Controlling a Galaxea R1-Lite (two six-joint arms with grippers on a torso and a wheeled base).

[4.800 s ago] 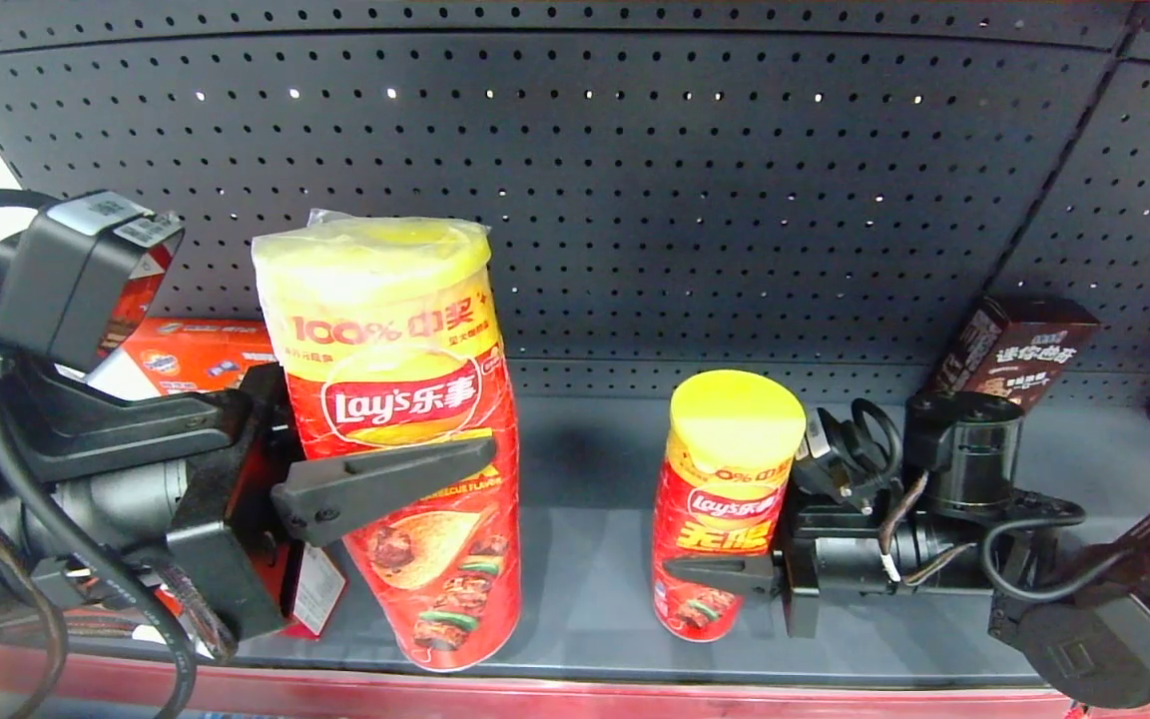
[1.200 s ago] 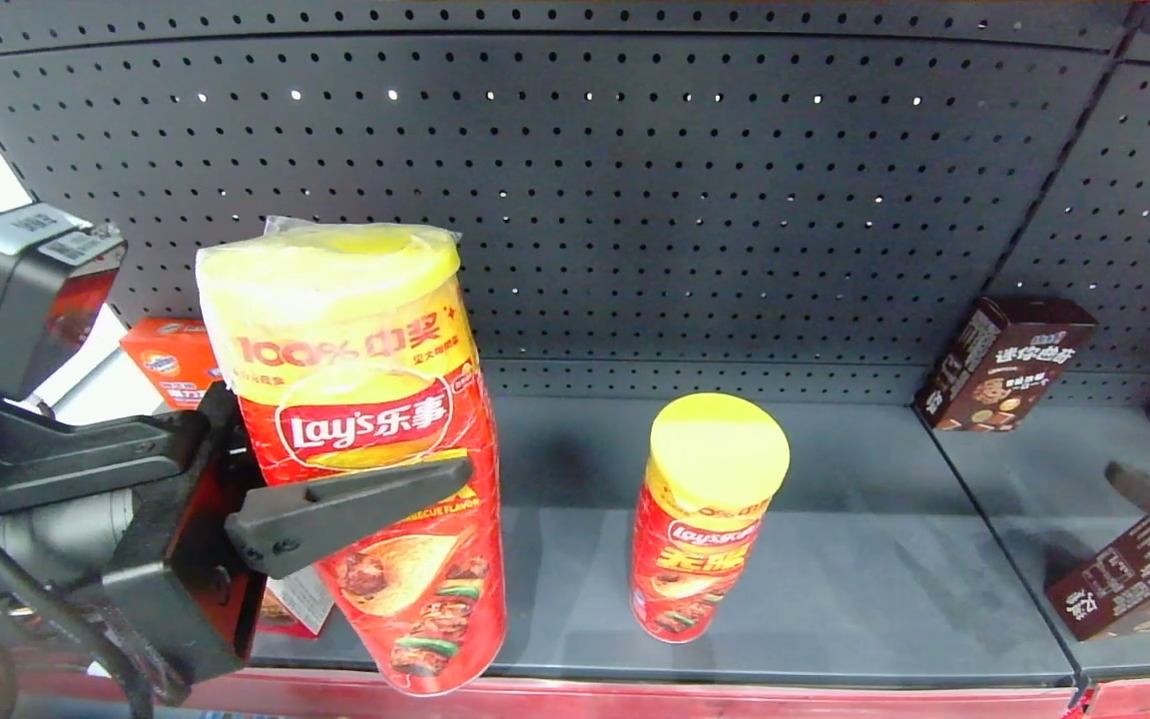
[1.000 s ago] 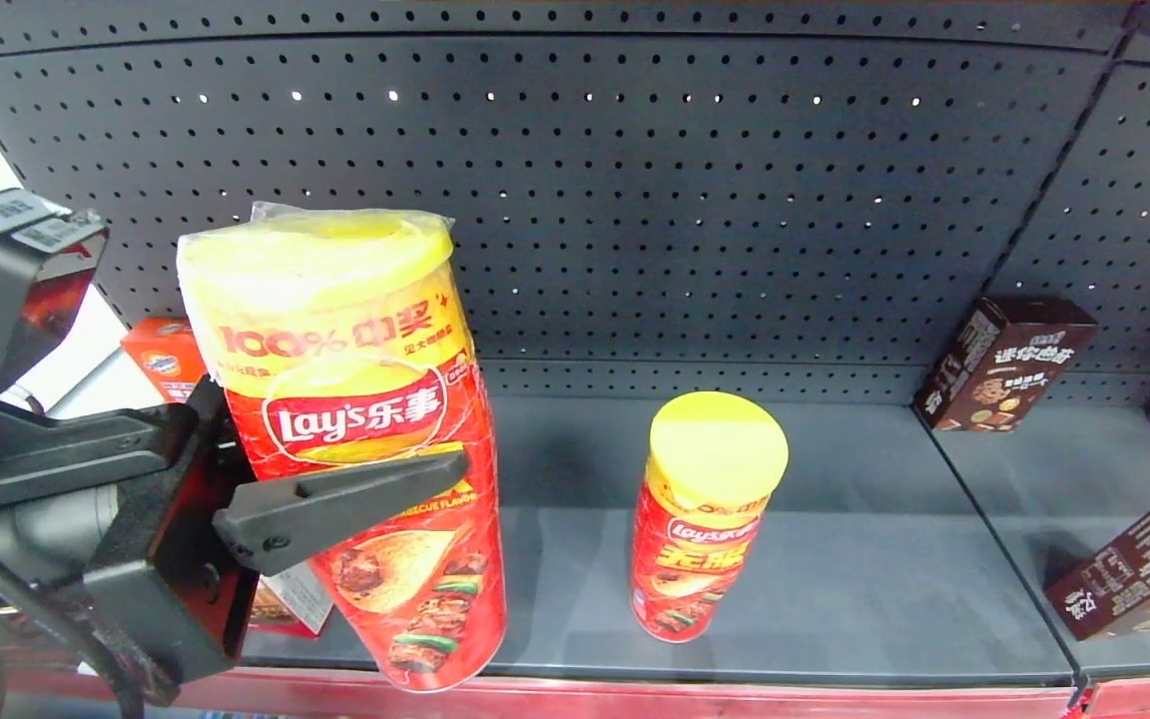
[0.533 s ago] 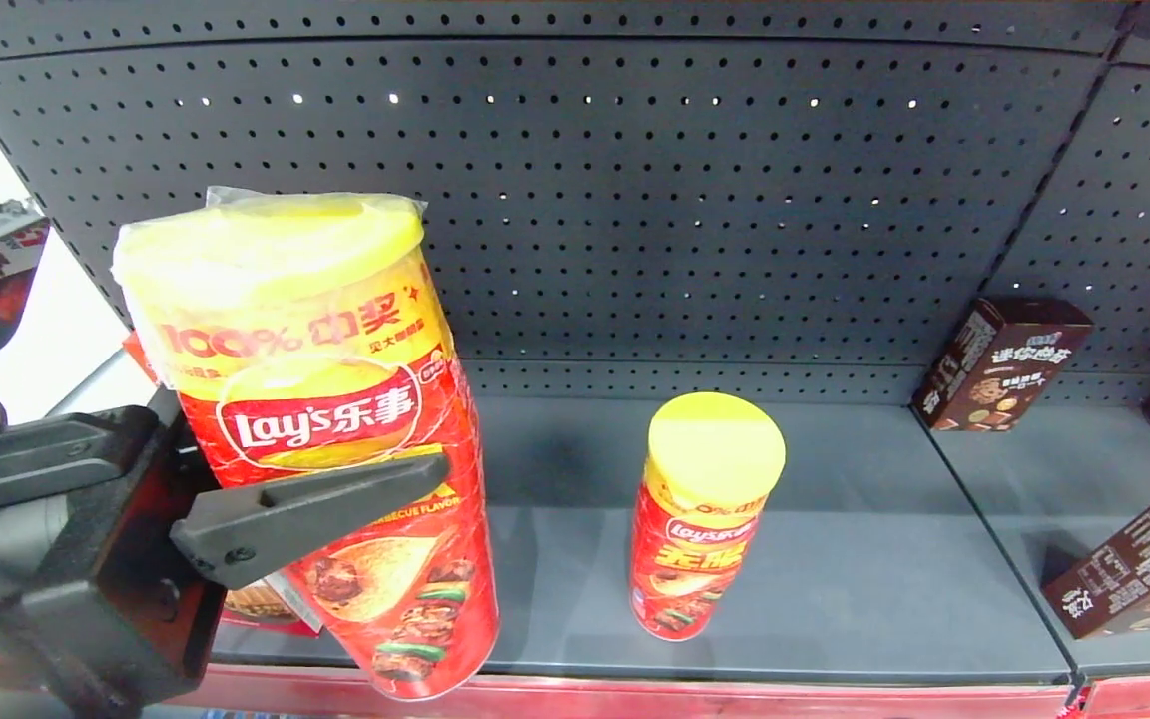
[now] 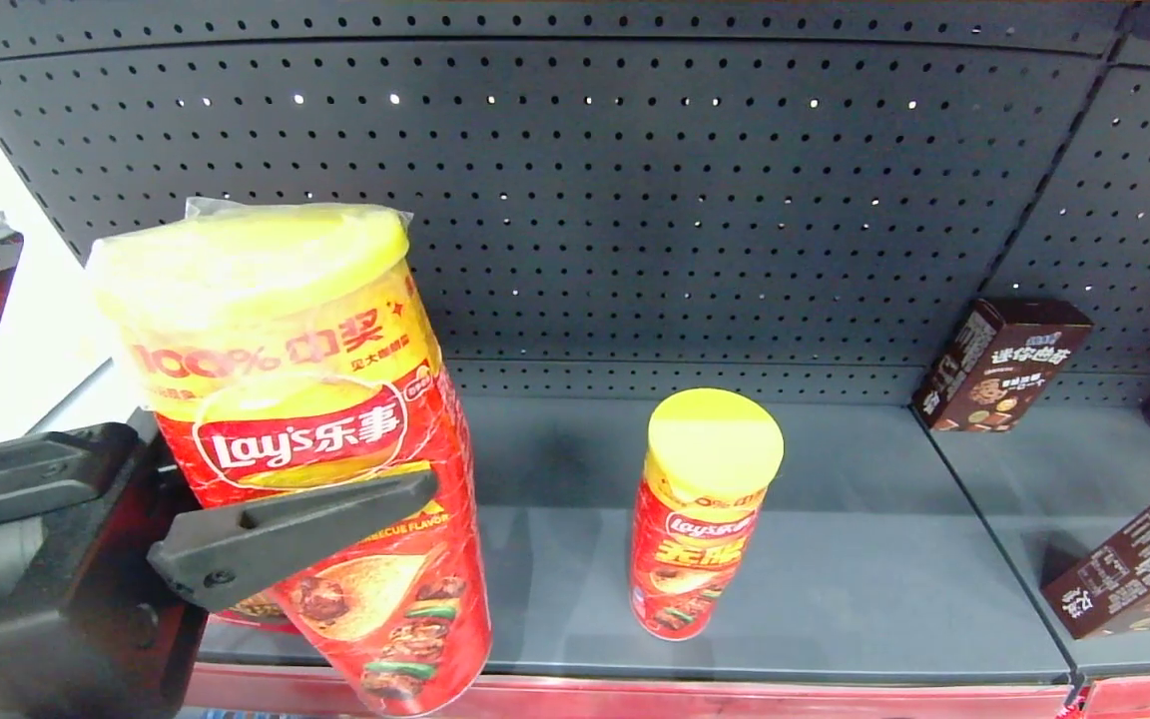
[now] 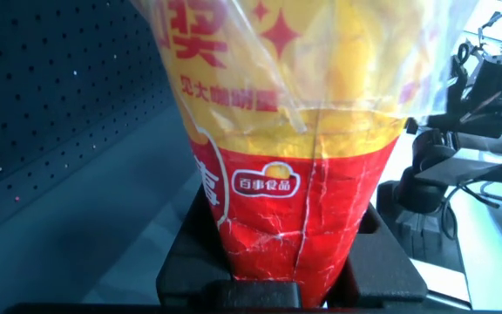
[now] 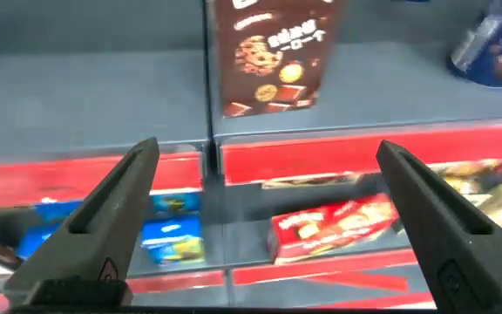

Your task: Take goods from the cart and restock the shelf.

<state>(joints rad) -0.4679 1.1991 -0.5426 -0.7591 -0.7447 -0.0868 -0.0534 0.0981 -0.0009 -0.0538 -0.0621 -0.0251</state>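
The left gripper (image 5: 355, 469) was clamped across the middle of a tall can (image 5: 286, 330) of crisps, held upright and leaning slightly. The can hung at the left end of the shelf (image 5: 835, 589), its base level with the red front lip. The right gripper (image 7: 267, 153) was spread wide and held nothing, facing a lower shelf front.

A second can (image 5: 705, 509) of the same kind stood upright on the shelf, well apart to the right. Two brown boxes (image 5: 1004, 364) (image 5: 1134, 559) lay farther right.

Risks, as a judgement: the can's base could catch on the front lip as it goes in. Loose clear film wrapped its top, so it might slip or twist in the fingers. Set down too near the edge, a can this tall could tip off. Swung too far right, it could knock the second can.

Both cans carried red and yellow labels with a logo, large lettering and a picture of grilled meat. The boxes bore white writing and biscuit pictures.
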